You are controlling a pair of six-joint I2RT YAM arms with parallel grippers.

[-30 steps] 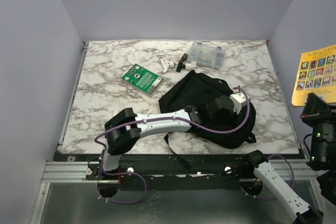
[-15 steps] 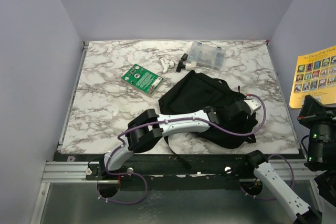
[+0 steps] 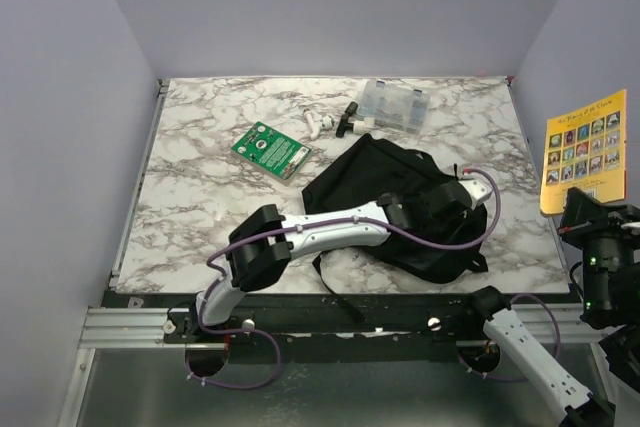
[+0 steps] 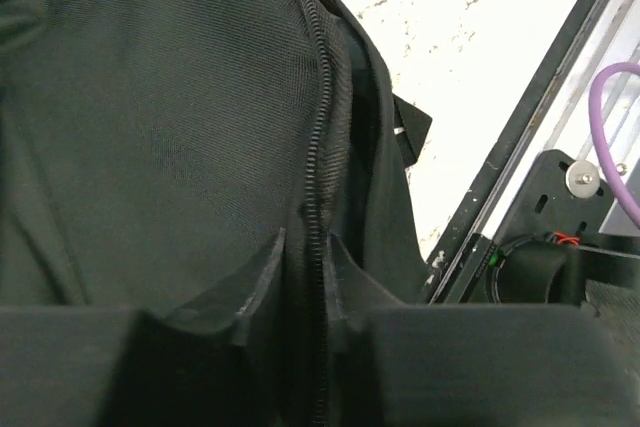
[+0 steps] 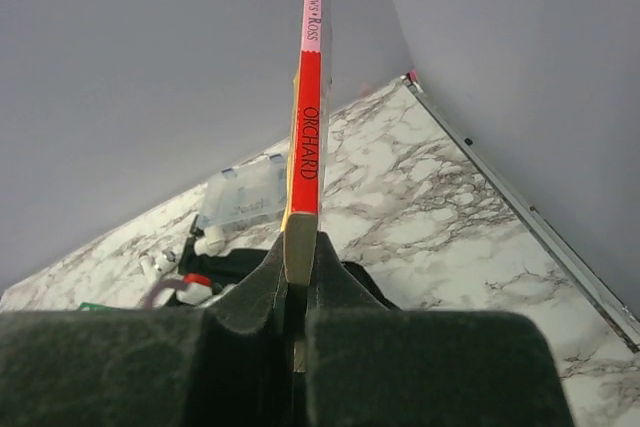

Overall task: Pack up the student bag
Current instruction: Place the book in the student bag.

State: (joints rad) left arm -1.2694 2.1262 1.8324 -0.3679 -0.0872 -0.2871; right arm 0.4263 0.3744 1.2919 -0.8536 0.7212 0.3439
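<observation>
2 grips, L fingers [image 4: 255,287] pinch student bag [image 3: 370,172] zip, R fingers [image 5: 255,297] clamp book [image 5: 306,147]

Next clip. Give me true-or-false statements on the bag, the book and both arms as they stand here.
The right arm's jaws clamp a thin yellow book with a red spine. True.
That book lies inside the large black fabric backpack. False: it is held upright in the air.
The left arm's jaws pinch the backpack's zipper seam. True.
The clear plastic compartment box rests on the backpack. False: it stands on the marble table, apart from the bag.
</observation>
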